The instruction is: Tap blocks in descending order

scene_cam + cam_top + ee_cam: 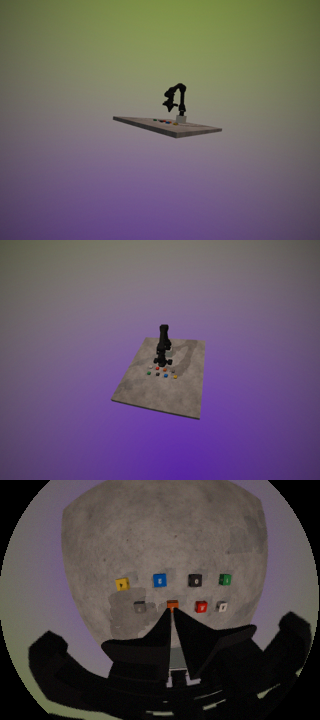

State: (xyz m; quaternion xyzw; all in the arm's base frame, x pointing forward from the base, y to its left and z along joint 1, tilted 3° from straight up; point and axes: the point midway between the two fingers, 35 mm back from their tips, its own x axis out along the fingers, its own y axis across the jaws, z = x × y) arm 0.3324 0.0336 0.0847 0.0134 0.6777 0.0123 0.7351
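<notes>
My gripper [161, 365] [169, 111] [171, 611] is shut and empty, raised well above the blocks. In the wrist view the far row is a yellow block [122, 584] [175, 376], a blue block [160, 580] [165, 375], a black block [195, 580] [157, 374] that reads 0, and a green block [225, 579] [148, 373]. The near row is a grey block [140, 607] [173, 371], an orange block [172, 603] [164, 369] partly behind the fingertips, a red block [201, 607] [157, 368] and a white block [222, 607] [150, 366]. Other digits are too small to read surely.
The blocks stand apart in two rows on the grey table [160, 395] [144, 125]. The arm's pale base block [169, 353] [181, 119] stands behind them. The arm's shadow falls across the table beside the grey and yellow blocks.
</notes>
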